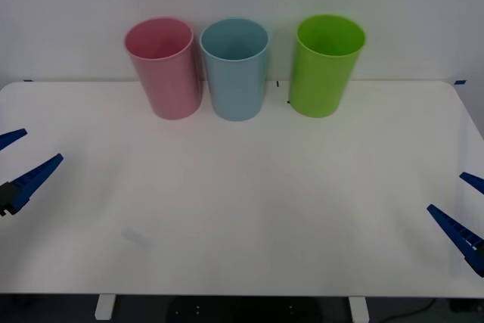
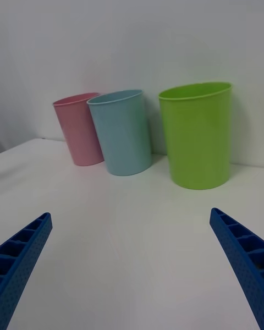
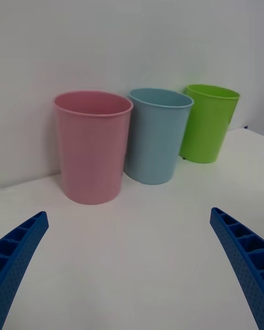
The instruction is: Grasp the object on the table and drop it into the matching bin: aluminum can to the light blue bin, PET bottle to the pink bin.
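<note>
The 3 tall plastic bins, pink bin (image 1: 163, 67), light blue bin (image 1: 235, 67) and green bin (image 1: 326, 64), lined the white table's (image 1: 242, 209) far edge, presumably for easy drops, while the left gripper (image 1: 17, 159) and right gripper (image 1: 463, 206) waited spread at its side edges, no can visible.

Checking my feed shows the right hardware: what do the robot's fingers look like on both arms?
Both grippers carry bright blue fingers that taper to points. The left gripper has a black piece at the base of one finger. The wrist views show open ribbed cells along each finger and a dotted texture on its flat face.
</note>
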`<action>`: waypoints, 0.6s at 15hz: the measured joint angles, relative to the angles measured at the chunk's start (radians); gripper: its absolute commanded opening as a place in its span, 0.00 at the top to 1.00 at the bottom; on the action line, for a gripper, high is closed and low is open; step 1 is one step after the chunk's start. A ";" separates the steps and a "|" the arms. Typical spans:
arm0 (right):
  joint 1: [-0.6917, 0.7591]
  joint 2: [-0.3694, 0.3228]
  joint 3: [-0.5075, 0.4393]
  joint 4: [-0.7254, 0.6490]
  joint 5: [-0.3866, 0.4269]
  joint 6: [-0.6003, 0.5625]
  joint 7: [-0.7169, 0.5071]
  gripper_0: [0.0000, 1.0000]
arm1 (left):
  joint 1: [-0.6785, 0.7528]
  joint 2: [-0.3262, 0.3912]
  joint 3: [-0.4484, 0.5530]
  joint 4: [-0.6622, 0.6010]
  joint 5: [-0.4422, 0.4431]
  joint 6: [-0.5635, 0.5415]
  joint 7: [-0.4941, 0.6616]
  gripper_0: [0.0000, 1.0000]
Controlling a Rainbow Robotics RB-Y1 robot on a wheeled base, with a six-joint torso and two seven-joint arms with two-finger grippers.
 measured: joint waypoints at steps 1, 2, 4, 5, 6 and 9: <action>0.000 0.000 0.000 0.000 0.000 0.000 0.000 0.00 | 0.008 0.000 0.013 -0.002 0.001 -0.013 0.007 0.00; 0.000 0.000 0.000 0.000 0.000 0.000 0.000 0.00 | 0.015 0.000 0.022 -0.002 0.002 -0.026 0.011 0.00; 0.000 0.000 0.000 0.000 0.000 0.000 0.000 0.00 | 0.032 0.002 0.025 -0.002 0.009 -0.033 0.013 0.00; 0.000 0.000 0.000 0.000 0.000 0.000 0.000 0.00 | 0.040 0.003 0.025 -0.002 0.012 -0.034 0.013 0.00; 0.000 0.000 0.000 0.000 0.000 0.000 0.000 0.00 | 0.049 0.003 0.025 -0.002 0.016 -0.034 0.013 0.00; 0.000 0.000 0.000 0.000 0.000 0.000 0.000 0.00 | 0.062 0.003 0.025 -0.002 0.023 -0.033 0.013 0.00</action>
